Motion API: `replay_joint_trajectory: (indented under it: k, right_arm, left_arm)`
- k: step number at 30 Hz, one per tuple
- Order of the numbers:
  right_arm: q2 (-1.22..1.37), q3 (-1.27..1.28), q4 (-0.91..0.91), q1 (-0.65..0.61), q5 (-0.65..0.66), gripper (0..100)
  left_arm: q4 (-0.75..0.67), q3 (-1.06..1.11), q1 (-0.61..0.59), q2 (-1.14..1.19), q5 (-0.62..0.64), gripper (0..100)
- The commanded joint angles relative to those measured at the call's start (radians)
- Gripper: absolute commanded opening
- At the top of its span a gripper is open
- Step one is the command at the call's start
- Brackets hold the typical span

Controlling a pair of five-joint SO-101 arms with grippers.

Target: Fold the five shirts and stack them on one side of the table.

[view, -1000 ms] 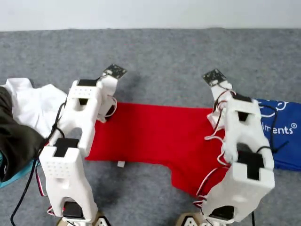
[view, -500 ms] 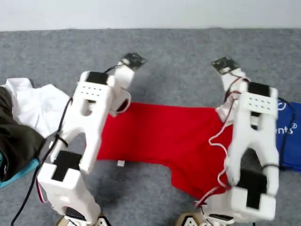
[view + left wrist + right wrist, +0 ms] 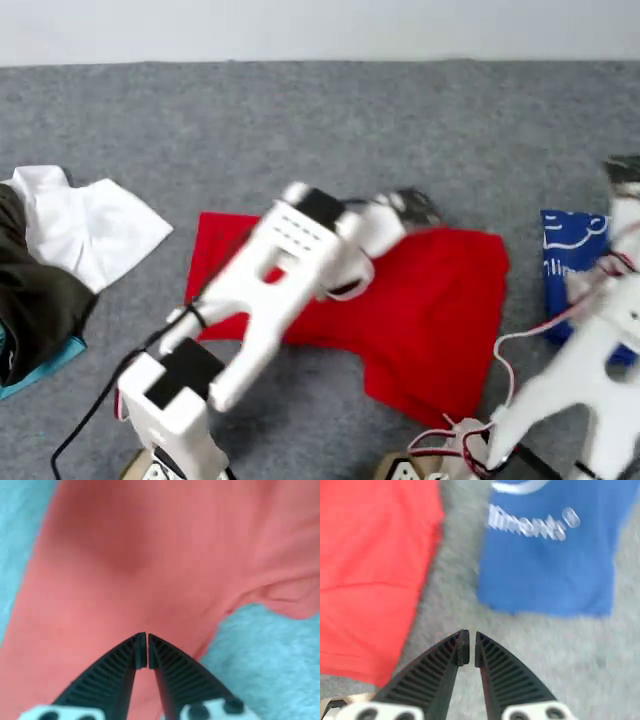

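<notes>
— What's the worry here?

— The left hand (image 3: 141,652) is over the red shirt (image 3: 430,290) with its tips clenched together and no cloth between them. If it goes down like that, I'd expect it to shove the fabric into a ridge rather than pinch it.

— And the other one?

— The right hand (image 3: 469,650) is clenched too, also empty, over the bare grey strip between the red shirt and the blue shirt (image 3: 572,262). A careless sweep could drag the blue edge. The loose wires (image 3: 503,365) hang near the red hem and might snag it.

— Where do the clothes lie?

— Red is at the centre of the surface (image 3: 330,130), with one lobe sticking out toward 5 o'clock. Blue is at 3 o'clock.

— Count them.

— One red, one blue, one white shirt (image 3: 95,228) at 9 o'clock and one dark garment (image 3: 35,300) at 8 o'clock, with one teal edge (image 3: 40,368) just beneath it, which may be the fifth. Two hands. Nothing looks stacked neatly yet.
</notes>
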Motion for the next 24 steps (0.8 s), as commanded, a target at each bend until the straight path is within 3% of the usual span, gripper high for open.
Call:
replay_joint_trajectory:
  k: [1,6,11,17,24]
  right_arm:
    - [-0.053,-0.049,0.022,0.159,0.0,4.0]
    - [-0.056,-0.049,0.028,0.314,0.069,4.1]
    - [-0.051,-0.049,0.028,0.409,0.097,4.1]
    - [-0.05,-0.048,0.064,0.438,0.092,4.1]
    - [-0.056,-0.048,0.101,0.44,0.089,4.1]
  left_arm:
    - [-0.008,-0.038,0.126,-0.061,-0.006,2]
    - [-0.023,-0.038,0.245,-0.061,0.028,3]
    - [-0.021,-0.038,0.35,-0.061,0.081,15]
    - [-0.029,-0.036,0.445,-0.058,0.097,19]
    - [-0.109,-0.036,0.451,0.035,0.097,20]
